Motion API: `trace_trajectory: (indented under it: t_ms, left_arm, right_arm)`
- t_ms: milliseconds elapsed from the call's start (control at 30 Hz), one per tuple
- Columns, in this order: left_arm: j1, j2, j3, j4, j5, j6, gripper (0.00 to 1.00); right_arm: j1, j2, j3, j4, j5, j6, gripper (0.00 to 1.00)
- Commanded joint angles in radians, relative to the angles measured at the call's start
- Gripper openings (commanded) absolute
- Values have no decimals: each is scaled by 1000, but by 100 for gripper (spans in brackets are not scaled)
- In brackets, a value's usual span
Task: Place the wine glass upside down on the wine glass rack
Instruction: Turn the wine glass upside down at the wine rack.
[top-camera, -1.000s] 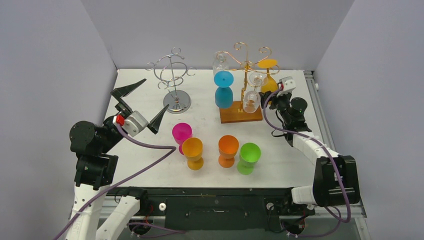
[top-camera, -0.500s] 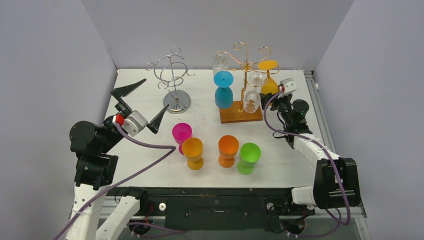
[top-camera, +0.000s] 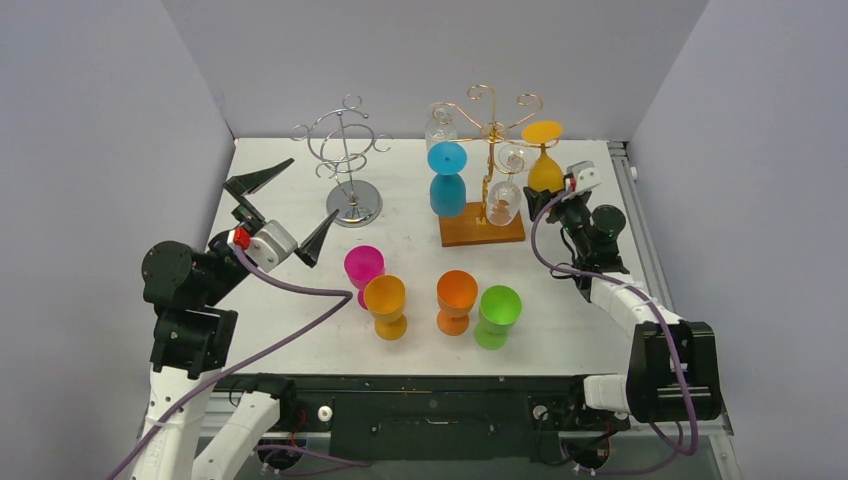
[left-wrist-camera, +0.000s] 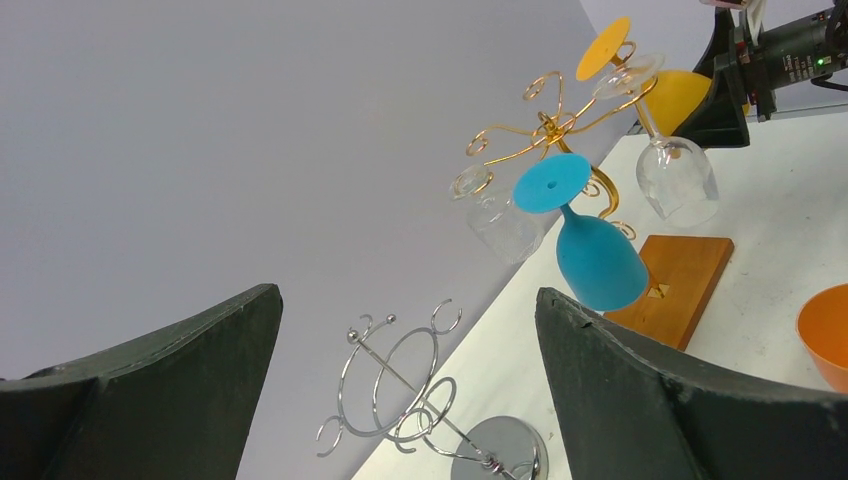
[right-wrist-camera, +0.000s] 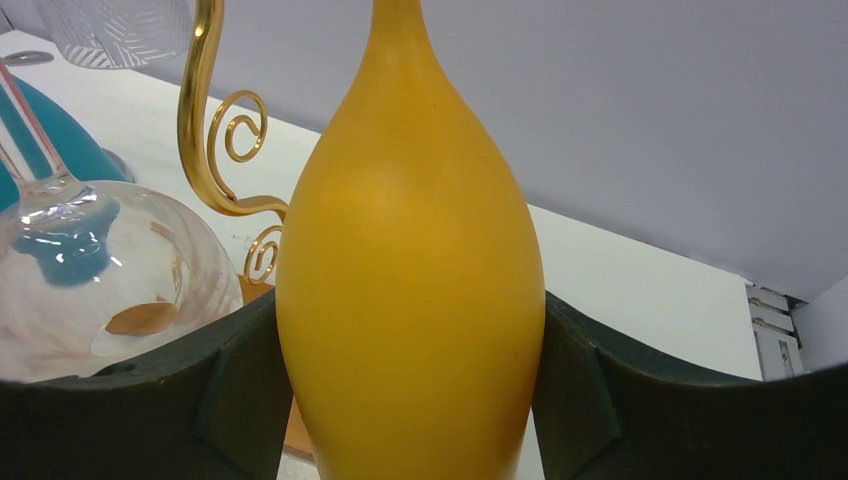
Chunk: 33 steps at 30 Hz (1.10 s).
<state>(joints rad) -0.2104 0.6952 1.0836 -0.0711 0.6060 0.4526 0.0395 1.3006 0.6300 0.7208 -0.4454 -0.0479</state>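
On white table (top-camera: 560, 330) between grey walls (top-camera: 450, 60), left gripper (top-camera: 312, 188) gaping, right gripper (top-camera: 547, 196) clasping yellow wine glass (top-camera: 544, 174)

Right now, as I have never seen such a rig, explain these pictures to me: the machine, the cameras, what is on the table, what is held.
Two small robot arms are bolted at the near edge of a white table. The wide picture looks down from above and behind them; the other two come from a camera on each wrist, so the dark wedges at the bottom are that arm's own fingers. On the table stand a bare silver rack, a gold rack holding a blue glass and clear glasses upside down, and four upright glasses: pink, amber, orange, green. The left gripper is open and holds nothing. The right gripper grips a yellow glass, upside down, at the gold rack.
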Motion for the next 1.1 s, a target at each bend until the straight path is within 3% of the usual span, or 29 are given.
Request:
trace_trajectory:
  t_ms: [0, 333, 567, 633, 667, 700, 733, 1067]
  left_arm:
    - [0, 3, -9, 27, -12, -13, 96]
    - [0, 13, -14, 36, -12, -3, 96]
    - [0, 12, -11, 30, -16, 3, 96]
    - [1, 10, -12, 29, -16, 2, 96]
    - [0, 10, -13, 30, -14, 1, 96]
    - [0, 10, -12, 30, -14, 1, 96]
    - [0, 10, -13, 29, -13, 0, 96]
    - [0, 9, -10, 24, -12, 2, 96]
  right_arm:
    - [-10, -27, -32, 214, -12, 47, 33]
    - [-24, 39, -88, 471, 25, 213, 31]
    - [-24, 75, -85, 420, 71, 232, 38]
    - [-24, 86, -84, 401, 83, 239, 43]
    - [-24, 91, -80, 384, 83, 242, 55]
    - [-24, 93, -70, 359, 77, 241, 75]
    - [-22, 96, -60, 327, 73, 234, 78]
    - [-19, 24, -39, 140, 125, 247, 79]
